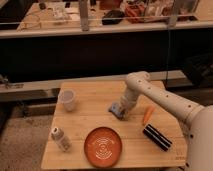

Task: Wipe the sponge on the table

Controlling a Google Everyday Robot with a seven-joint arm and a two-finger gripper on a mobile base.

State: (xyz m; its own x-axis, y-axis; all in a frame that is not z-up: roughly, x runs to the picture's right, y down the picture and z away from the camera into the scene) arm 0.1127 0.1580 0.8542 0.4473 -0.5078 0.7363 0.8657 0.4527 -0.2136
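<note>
On the table (92,120) the tool (122,113) touches a small grey-blue sponge (115,108); whether it grips, I cannot tell

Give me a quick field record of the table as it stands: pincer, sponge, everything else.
table: small, light wooden plank top
sponge: grey-blue, lying on the top, right of centre
pincer: lowered at the sponge's right end
cup: white, upright, back left
plate: orange, front centre
cylinder: black, ribbed, lying front right
carrot piece: orange, right of the sponge
small bottle: front left
</note>
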